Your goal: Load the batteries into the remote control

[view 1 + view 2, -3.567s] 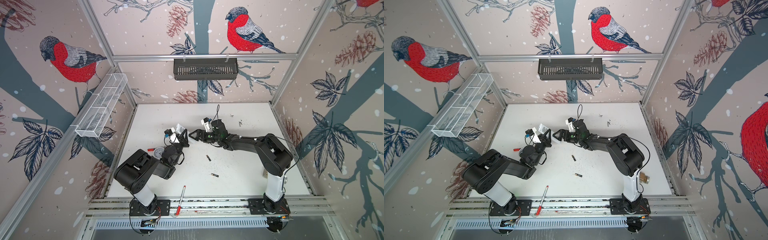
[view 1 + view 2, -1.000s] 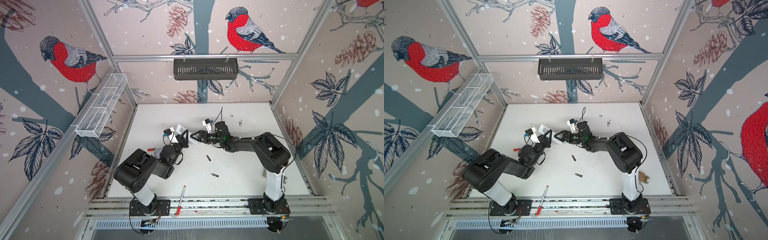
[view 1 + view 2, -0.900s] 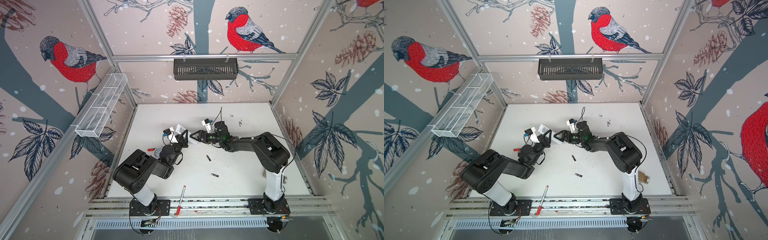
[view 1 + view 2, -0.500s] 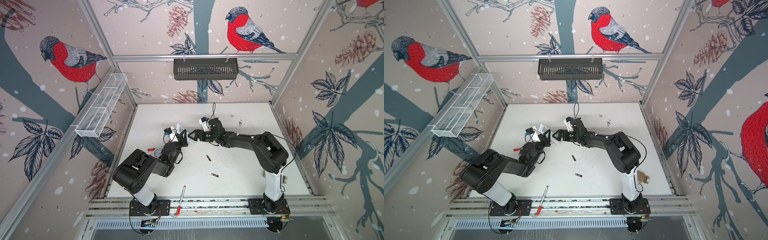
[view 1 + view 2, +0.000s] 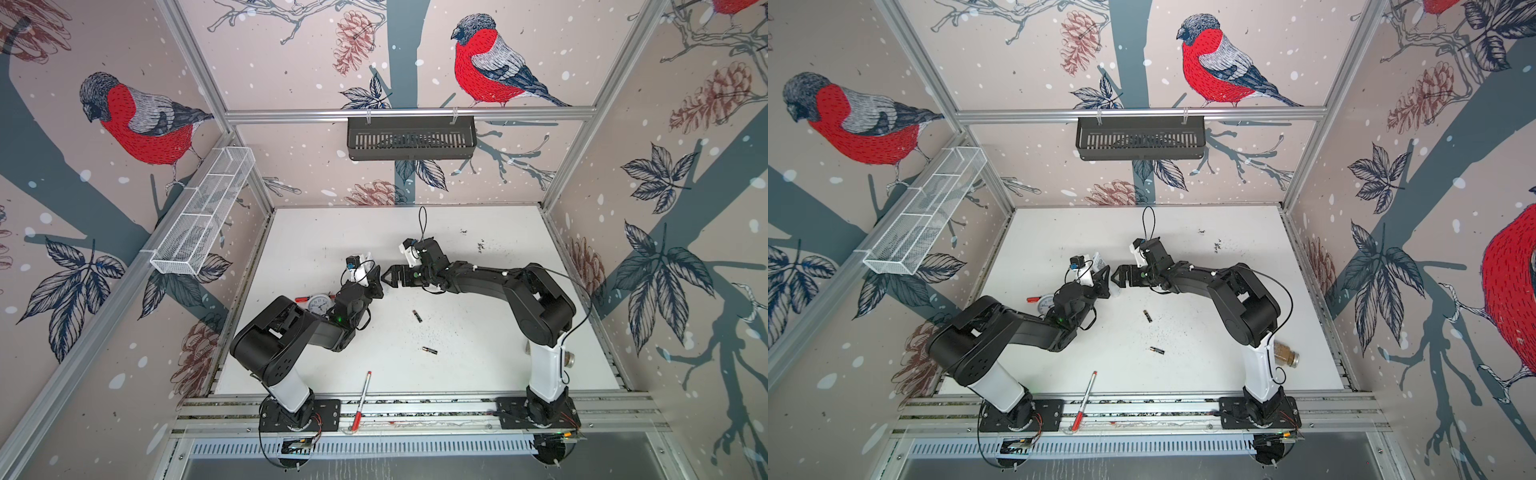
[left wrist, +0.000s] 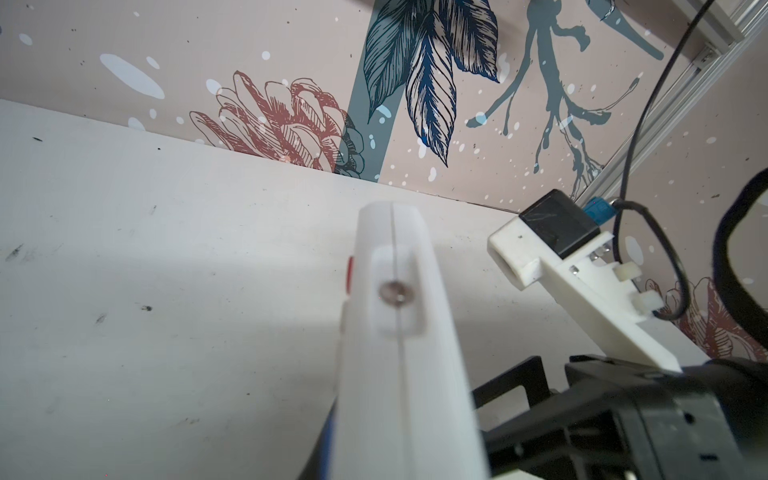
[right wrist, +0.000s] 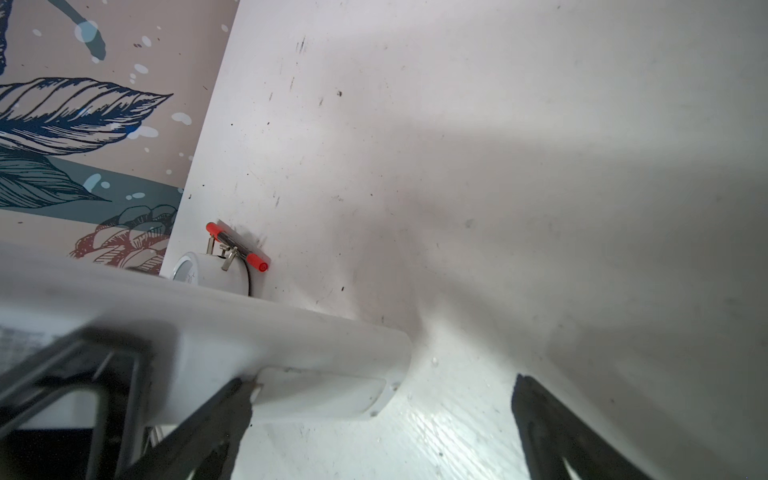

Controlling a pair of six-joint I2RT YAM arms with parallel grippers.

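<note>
Presently on the white table (image 5: 478, 365), listed by item:

1. Remote control (image 6: 399, 332): long, white, clamped in the left gripper (image 5: 376, 283) near mid-table. The wrist view shows its narrow end, with a centre seam and a small round emitter. The grip is tight on the body. In both top views only a white sliver shows beyond the fingers.
2. Right gripper (image 7: 380, 386): jaws spread fully wide, nothing between them. One fingertip (image 7: 243, 392) meets the remote's plain back at the edge of a recessed panel; the other stands apart over bare table. In a top view it faces the left gripper tip to tip (image 5: 1119, 276).
3. Batteries (image 5: 417, 316): two, black with copper ends, loose on the table and well apart from both grippers. The second battery (image 5: 429, 350) lies nearer the front rail.
4. Alarm clock (image 5: 319, 303): round, white, beside the left forearm, with a short red-ended stick (image 7: 237, 247) touching its feet.
5. Pen (image 5: 361, 401): red and white, lying across the front rail.
6. Jar (image 5: 1285, 355): brass-coloured, on its side behind the right arm's base.
7. Black basket (image 5: 411, 137): hung on the back wall.
8. White mesh tray (image 5: 203, 216): fixed to the left wall.
</note>
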